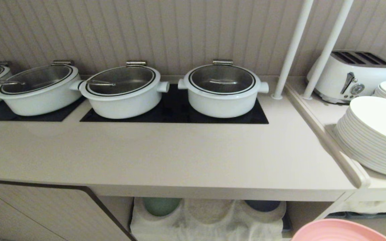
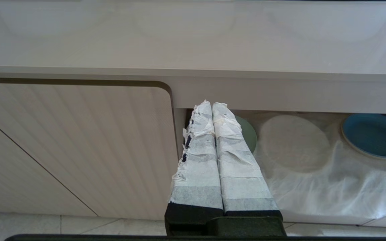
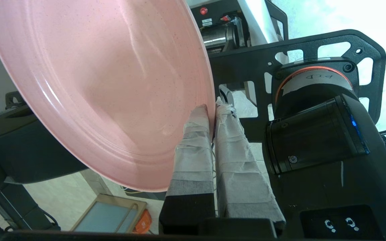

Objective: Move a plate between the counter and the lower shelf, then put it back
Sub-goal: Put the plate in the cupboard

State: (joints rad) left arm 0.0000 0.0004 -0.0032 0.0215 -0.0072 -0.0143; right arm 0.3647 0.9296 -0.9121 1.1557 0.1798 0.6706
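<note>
Beige buffet kitchen, ribbed wall panelling behind, long counter [image 1: 166, 157] as the landmark throughout.

Nearest, below and in front of the counter's right end: salmon-pink plate [image 3: 95, 83] off every surface, rim pinched between the tape-wrapped fingers [image 3: 193, 140] of the right gripper [image 3: 212, 110], plate tilted well off level – only its upper edge [image 1: 338, 232] peeking into the head view.

Left gripper [image 2: 212, 106] parked in front of the counter's front edge, padded jaws pressed together, holding nothing, pointing at the left end of the niche, beside the cabinet door [image 2: 75, 147].

Under the counter: lower shelf [image 1: 209, 217] draped in an off-white gauzy cloth [image 2: 317, 190], green plate [image 2: 248, 134] at the left, a bare round hump [image 2: 293, 142] in the middle, dark blue plate [image 2: 374, 134] at the right.

On the counter, towards the wall: black hob panels [image 1: 176, 112] bearing white pots [image 1: 223, 88] with glass lids, in a row.

Right of the counter, on a lower side surface – a stack of white plates [image 1: 375, 134], a white toaster [image 1: 352, 75] behind it, two white poles [image 1: 293, 47] slanting up between counter and toaster.
</note>
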